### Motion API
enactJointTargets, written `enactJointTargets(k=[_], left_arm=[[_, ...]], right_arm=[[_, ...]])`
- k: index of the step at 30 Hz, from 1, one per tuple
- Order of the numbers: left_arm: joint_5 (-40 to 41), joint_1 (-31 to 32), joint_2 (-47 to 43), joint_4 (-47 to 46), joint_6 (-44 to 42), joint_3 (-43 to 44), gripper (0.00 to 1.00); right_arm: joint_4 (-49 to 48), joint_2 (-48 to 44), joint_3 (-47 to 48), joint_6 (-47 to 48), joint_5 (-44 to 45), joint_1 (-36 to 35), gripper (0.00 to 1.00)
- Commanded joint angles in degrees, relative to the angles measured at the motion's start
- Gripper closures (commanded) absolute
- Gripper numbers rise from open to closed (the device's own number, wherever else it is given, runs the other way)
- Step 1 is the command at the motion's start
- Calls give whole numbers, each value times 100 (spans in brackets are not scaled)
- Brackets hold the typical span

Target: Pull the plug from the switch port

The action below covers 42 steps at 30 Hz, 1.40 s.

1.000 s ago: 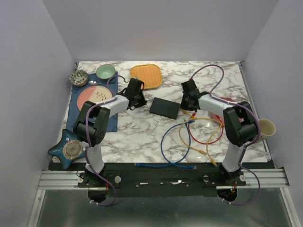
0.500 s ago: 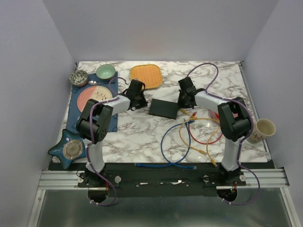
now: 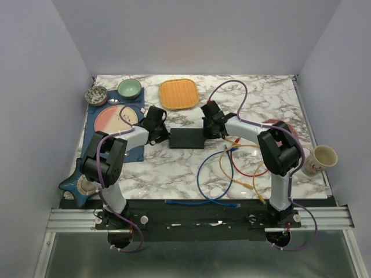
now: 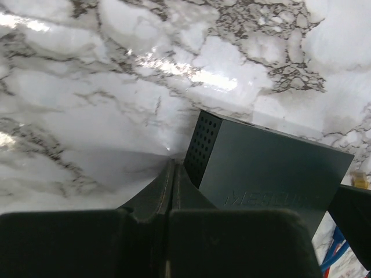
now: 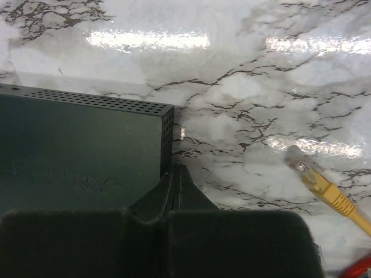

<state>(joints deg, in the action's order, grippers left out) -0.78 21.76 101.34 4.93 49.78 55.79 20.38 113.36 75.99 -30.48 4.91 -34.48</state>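
Item count on the table [image 3: 168, 168]:

- Switch [image 3: 186, 138]: one.
- Arms: two, the left arm [image 3: 124, 139] and the right arm [image 3: 249, 127].
- Bowls: two at far left, a green bowl [image 3: 129, 88] and a speckled bowl [image 3: 96, 95].
- Pink plates [image 3: 115, 117]: two.
- Blue placemat [image 3: 90, 136]: one.
- Orange woven mat [image 3: 179, 94]: one, far centre.
- Star-shaped dish [image 3: 72, 182]: one, near left.
- Cup [image 3: 324, 155]: one, right edge.
- Loose cables: one blue cable [image 3: 199, 174] and one red cable [image 3: 252, 175]. The yellow-orange strands [image 3: 222, 168] may be one cable or two; the crossings hide which.

Lab test booth: plain grey walls [image 3: 197, 35], marble-patterned table [image 3: 174, 168], aluminium rail [image 3: 75, 219] along the near edge
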Motion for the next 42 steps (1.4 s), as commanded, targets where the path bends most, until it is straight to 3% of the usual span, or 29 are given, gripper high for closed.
enactJointTargets(k=[1,6,15,19,20,22,25,26,27,28,31,33,36,38,39,42], left_arm=[[-239,118,-351,-10,137,-156,100],[-143,109,-483,148,67,-164,100],[173,-93,-1353,289,76,-921,100],[376,-180,-1599,491,-47,-912,100],[568,-216,-1678,639,-82,-895,96],[850,-347,-2029,851,-266,-763,87],[1623,-392,-2662,1238,-627,-508,50],[1746,-400,-2802,1299,-697,-464,24],[1887,-409,-3048,1326,-767,-377,9],[1897,-409,-3154,1335,-907,-350,1],[1801,-401,-3454,1405,-1136,-288,1],[1678,-409,-3577,1423,-1120,-332,1],[1449,-401,-3411,1800,-865,-201,1],[1283,-400,-3323,1897,-795,-217,1],[1256,-400,-3305,1906,-742,-305,1],[1211,-392,-3384,1898,-610,-472,1]], right_arm=[[-280,186,233,-292,-745,-278,99],[-307,230,276,-318,-886,-375,99],[-500,406,145,-476,-1282,-770,99],[-500,144,-135,-670,-836,-745,99],[-500,-206,-241,-705,-703,-727,99],[-509,-690,-696,-722,-353,-587,93],[-614,-1946,-1190,-556,446,-560,72],[-614,-2176,-1374,-329,589,-560,65],[-597,-2613,-1472,-231,730,-560,55],[-562,-2800,-1551,-152,983,-560,50],[-579,-3442,-1876,94,1205,-569,38],[-579,-3697,-2034,252,1232,-586,20],[-614,-4084,-2297,323,1390,-648,12],[-728,-4278,-2395,402,1040,-657,9],[-746,-4331,-2430,411,952,-700,0],[-947,-4708,-2667,429,749,-779,0]])
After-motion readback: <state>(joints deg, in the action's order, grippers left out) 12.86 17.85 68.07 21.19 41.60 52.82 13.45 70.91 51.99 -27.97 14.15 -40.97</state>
